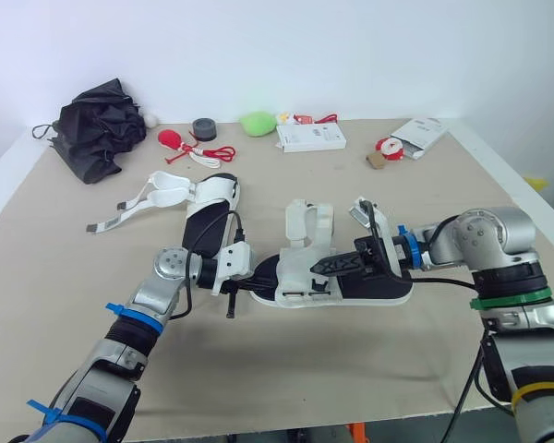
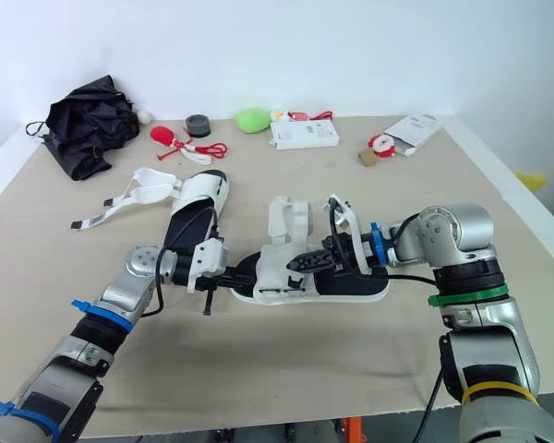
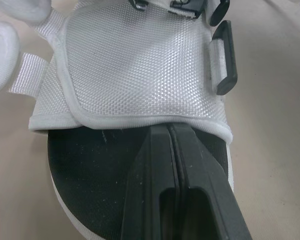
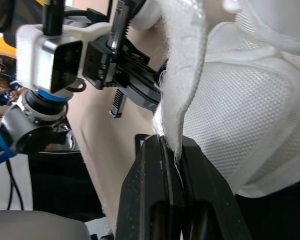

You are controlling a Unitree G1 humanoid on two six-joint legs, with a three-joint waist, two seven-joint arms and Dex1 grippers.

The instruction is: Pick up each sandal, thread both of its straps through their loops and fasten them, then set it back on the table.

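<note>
A: The sandal (image 1: pixel 379 286) lies mid-tabletop. The right claw (image 4: pixel 171 142) pinches its strap (image 4: pixel 182 90); the left claw (image 3: pixel 168 129) sits pressed together on the insole (image 3: pixel 90 170).
B: Risk: thin edge hold. A pull slips the strap and the sandal slides.

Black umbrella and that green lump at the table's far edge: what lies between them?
Left eye view: a small white ball, a red corded object and a dark grey roll lie between black umbrella and green lump.
</note>
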